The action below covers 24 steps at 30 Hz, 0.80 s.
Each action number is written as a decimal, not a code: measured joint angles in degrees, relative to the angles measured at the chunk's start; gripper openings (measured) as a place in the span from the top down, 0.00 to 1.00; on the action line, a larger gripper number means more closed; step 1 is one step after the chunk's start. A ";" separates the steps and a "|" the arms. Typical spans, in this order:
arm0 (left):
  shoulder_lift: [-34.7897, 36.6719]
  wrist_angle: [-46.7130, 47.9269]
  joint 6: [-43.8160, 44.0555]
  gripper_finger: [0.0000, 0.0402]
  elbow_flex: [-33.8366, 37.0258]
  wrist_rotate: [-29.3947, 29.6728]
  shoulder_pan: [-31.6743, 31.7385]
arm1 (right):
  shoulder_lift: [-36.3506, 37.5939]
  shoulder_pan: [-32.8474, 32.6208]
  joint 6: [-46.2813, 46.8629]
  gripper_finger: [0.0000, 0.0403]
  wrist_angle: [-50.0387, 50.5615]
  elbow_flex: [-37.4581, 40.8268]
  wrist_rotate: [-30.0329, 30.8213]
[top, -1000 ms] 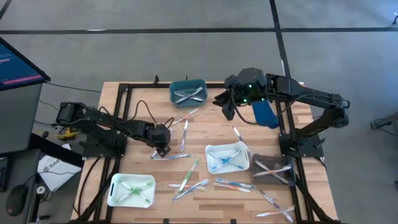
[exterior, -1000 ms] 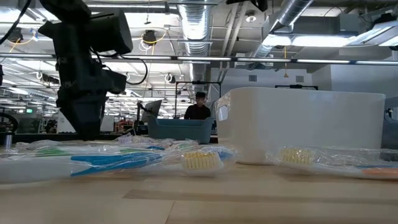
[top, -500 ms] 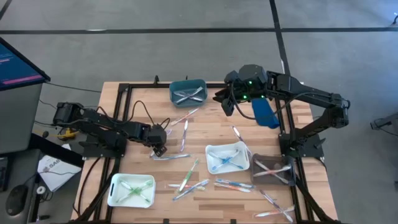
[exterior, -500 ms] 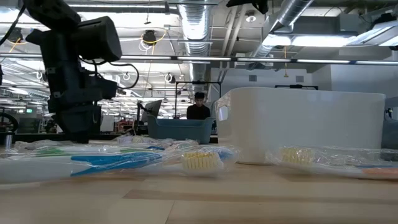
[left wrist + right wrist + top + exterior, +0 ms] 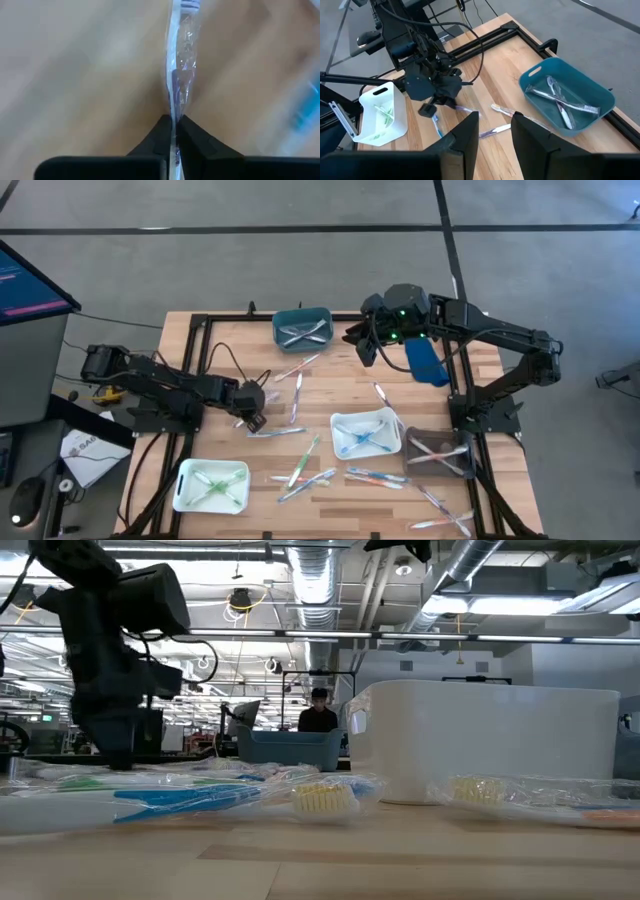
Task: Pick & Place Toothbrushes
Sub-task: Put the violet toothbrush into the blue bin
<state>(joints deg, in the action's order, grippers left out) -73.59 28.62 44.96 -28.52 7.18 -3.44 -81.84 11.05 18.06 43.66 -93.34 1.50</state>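
Many toothbrushes in clear wrappers lie loose on the wooden table. One with a bluish handle (image 5: 278, 431) lies left of middle, pointing toward the table's right edge. My left gripper (image 5: 251, 420) stands low just beyond its left end, shut on another toothbrush, a white and purple one. My right gripper (image 5: 364, 352) hangs high over the far middle of the table. Its fingers (image 5: 470, 131) are open with nothing between them. My left gripper pinches the wrapped white and purple toothbrush between its two fingers, with the clear wrapper squeezed flat in the narrow slit. The fingers come from above, pointing steeply down. The rest of the toothbrush (image 5: 181, 70) lies along the wood, away from the fingers.
A teal tray (image 5: 302, 327) at the far middle holds white toothbrushes. One white tray (image 5: 366, 432) holds blue ones, another (image 5: 211, 485) green ones. A dark tray (image 5: 438, 453) stands at the right. Loose toothbrushes (image 5: 306, 472) lie near the front. A person (image 5: 318, 712) shows in the room beyond.
My left gripper has slid a little toward the table's left edge and sunk slightly onto the white and purple toothbrush beside the bluish one. It has shut on the white and purple toothbrush. The bluish toothbrush still lies where it was.
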 joint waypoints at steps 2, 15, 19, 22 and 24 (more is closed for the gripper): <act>3.37 0.14 -0.03 0.98 0.08 -0.56 -0.11 | 0.00 0.00 0.00 0.73 0.00 0.00 0.00; 15.88 -6.61 -2.05 0.98 -0.21 0.64 6.00 | 0.00 1.12 -0.09 0.73 -1.11 0.00 0.04; 14.12 -12.66 -6.01 0.99 -1.86 -1.88 12.08 | 0.00 1.11 -0.09 0.73 -1.36 0.00 0.04; 10.76 -12.83 -10.84 0.99 -6.43 -4.44 17.40 | 0.00 1.11 -0.44 0.73 -1.32 0.00 0.04; 7.86 -12.85 -13.77 0.99 -10.33 -6.76 20.84 | 0.00 1.11 -0.63 0.73 -1.31 0.00 0.04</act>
<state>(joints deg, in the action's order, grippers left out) -65.73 15.77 31.19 -38.84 0.41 17.40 -81.84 12.16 17.43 42.35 -93.34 1.54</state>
